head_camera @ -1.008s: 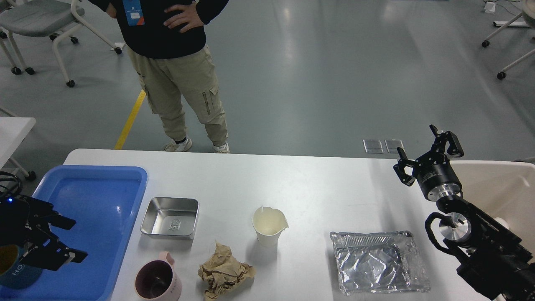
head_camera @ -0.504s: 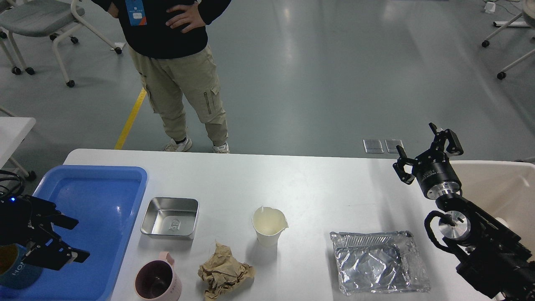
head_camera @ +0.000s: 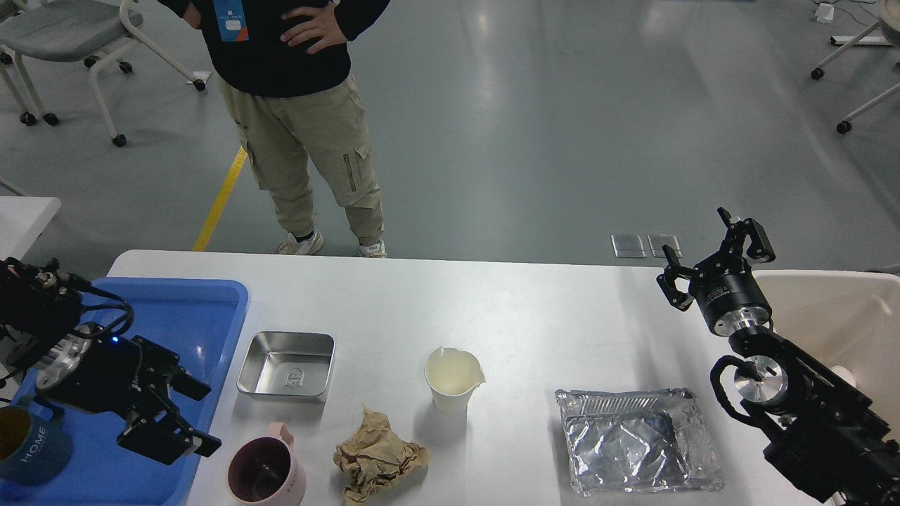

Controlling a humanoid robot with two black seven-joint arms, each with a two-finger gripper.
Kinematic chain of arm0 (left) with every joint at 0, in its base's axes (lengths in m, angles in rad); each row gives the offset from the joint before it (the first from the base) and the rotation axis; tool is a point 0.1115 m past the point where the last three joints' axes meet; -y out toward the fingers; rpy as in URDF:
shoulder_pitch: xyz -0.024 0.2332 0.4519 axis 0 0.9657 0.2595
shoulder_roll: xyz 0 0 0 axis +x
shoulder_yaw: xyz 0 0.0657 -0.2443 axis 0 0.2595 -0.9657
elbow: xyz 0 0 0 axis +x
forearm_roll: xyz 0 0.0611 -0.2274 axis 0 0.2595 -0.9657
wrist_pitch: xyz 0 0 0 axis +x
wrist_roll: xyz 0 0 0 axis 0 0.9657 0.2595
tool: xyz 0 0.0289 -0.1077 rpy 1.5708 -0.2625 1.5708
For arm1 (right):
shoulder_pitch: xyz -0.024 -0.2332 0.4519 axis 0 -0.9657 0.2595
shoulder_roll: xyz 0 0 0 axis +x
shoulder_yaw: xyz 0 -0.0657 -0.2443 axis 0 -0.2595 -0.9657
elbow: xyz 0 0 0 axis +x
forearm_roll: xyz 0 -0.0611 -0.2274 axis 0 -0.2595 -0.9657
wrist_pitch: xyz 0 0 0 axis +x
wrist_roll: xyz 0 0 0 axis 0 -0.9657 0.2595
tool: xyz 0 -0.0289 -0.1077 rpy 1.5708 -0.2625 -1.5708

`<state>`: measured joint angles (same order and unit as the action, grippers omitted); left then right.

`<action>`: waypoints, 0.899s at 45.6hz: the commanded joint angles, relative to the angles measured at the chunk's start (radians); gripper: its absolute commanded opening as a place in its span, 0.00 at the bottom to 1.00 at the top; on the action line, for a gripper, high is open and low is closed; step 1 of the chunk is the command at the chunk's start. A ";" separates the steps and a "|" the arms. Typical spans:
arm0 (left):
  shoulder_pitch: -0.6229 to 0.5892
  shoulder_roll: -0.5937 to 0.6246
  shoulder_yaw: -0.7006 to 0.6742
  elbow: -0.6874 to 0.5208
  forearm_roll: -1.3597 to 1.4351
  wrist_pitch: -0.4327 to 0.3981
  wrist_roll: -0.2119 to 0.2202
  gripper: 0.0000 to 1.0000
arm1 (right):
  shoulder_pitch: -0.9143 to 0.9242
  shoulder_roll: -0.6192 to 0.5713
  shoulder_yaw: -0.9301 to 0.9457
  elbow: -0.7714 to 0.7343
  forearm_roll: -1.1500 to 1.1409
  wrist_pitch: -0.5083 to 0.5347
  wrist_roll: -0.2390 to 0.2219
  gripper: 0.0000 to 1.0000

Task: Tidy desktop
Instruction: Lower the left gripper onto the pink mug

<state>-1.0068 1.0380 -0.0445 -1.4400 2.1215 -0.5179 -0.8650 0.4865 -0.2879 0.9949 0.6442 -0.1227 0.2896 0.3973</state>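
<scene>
The large white rectangular desktop (head_camera: 534,309) fills the lower half of the frame, and here is the left gripper (head_camera: 188,414) at lower left, fingers spread wide with nothing between them, hovering over the right edge of the blue plastic tray (head_camera: 190,316), just left of the pink mug (head_camera: 267,472) at the bottom edge. A dark blue mug lettered HOME (head_camera: 29,450) sits in the tray at the far lower left corner. Just beside the tray, on the desktop, a shallow square steel dish (head_camera: 287,365). Centre frame, a cream paper cup with a bent rim (head_camera: 453,379) stands upright, and a crumpled brown paper wad (head_camera: 378,457) lies near it, lower and to the left. A flattened foil container (head_camera: 636,439) lies at lower right. The right gripper (head_camera: 711,263) is raised at the right, claw wide and empty, next to the beige plastic bin (head_camera: 837,309). A person in khaki trousers (head_camera: 309,140) stands beyond the far edge, upper left.
</scene>
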 commanded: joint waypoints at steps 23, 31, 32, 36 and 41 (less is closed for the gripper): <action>0.028 -0.219 0.063 0.197 0.101 -0.047 0.006 0.94 | -0.002 0.000 0.001 0.002 0.000 0.002 0.002 1.00; 0.033 -0.257 0.064 0.245 0.097 -0.045 -0.002 0.92 | -0.002 -0.005 0.001 0.000 0.000 0.005 0.000 1.00; 0.033 -0.259 0.064 0.248 0.095 -0.045 -0.003 0.92 | -0.003 -0.005 0.001 0.000 0.000 0.005 0.000 1.00; 0.031 -0.260 0.064 0.273 0.094 -0.044 -0.006 0.91 | -0.003 -0.007 0.001 0.000 0.000 0.006 0.002 1.00; 0.048 -0.283 0.066 0.312 0.094 -0.042 -0.017 0.90 | -0.003 -0.007 0.002 0.002 0.000 0.006 0.002 1.00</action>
<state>-0.9744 0.7760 0.0207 -1.1633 2.2157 -0.5612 -0.8723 0.4845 -0.2940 0.9957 0.6442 -0.1227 0.2956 0.3987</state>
